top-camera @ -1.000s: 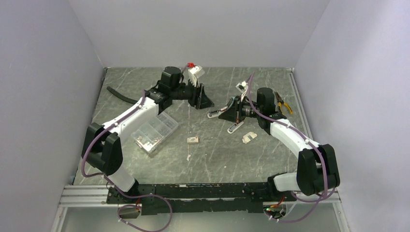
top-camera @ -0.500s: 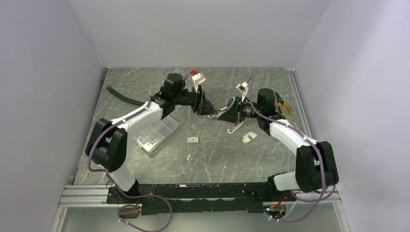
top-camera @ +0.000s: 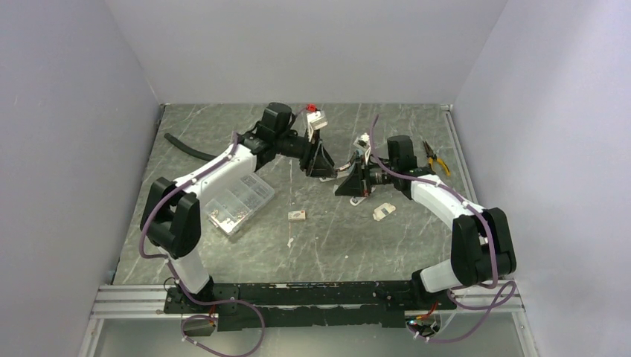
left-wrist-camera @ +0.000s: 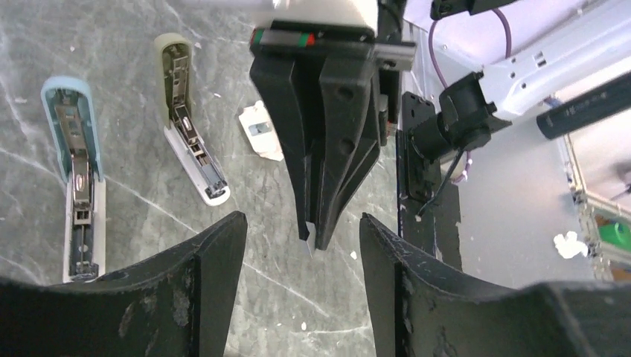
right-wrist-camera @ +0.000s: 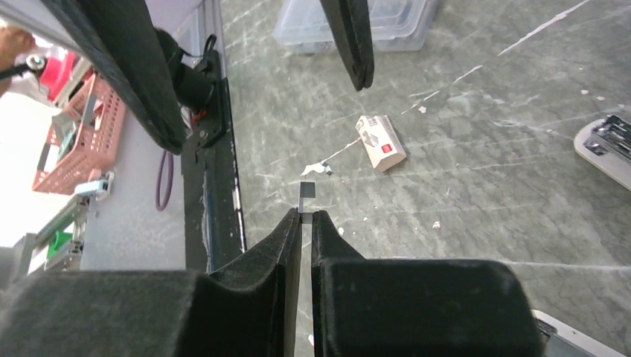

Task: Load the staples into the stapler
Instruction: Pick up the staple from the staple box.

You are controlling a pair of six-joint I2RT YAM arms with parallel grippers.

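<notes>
My right gripper is shut on a short strip of staples that sticks out of its tips. In the left wrist view the right gripper points between my open, empty left fingers. In the top view the left gripper and right gripper meet tip to tip above the table. Two staplers lie open: a blue one and a cream one. The small white staple box with a red mark lies on the table, apart from both grippers.
A clear compartment case sits at the left, also in the right wrist view. A small white piece lies near the staplers. Orange-handled pliers lie at the back right. A black hose lies at the back left.
My left and right grippers have moved only a little, and the two grippers still face each other closely. The right gripper stays shut.
</notes>
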